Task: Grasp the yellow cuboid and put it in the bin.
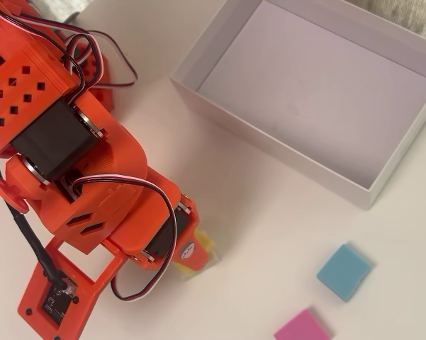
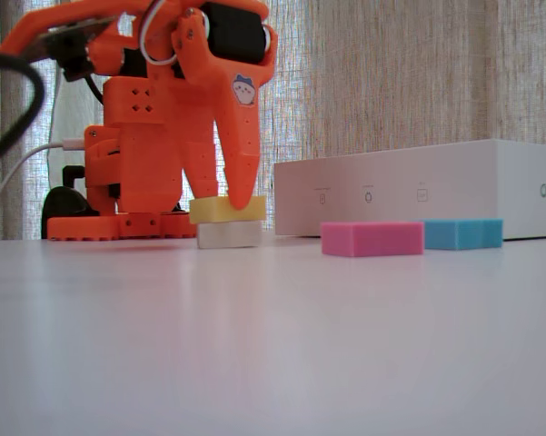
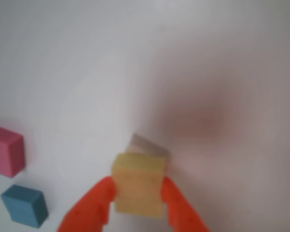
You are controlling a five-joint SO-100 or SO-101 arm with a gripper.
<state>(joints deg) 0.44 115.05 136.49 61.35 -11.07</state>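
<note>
Fixed view | tool (image 2: 229,207) down, pinching yellow cuboid (image 2: 227,210) (atop cream block (image 2: 229,234))

Your orange hand (image 3: 137,205) with black servos and red-white-black wires, bright yellow cuboid (image 2: 227,210), cream block (image 2: 229,234) under it, pink block (image 2: 372,239), blue block (image 1: 344,272), white bin (image 1: 269,131) with lilac-grey floor, white table (image 2: 273,345), beige striped curtain (image 2: 409,73)

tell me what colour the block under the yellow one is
Cream, almost off-white. The fixed view shows it best: the cream block sits directly beneath the yellow cuboid.
</note>
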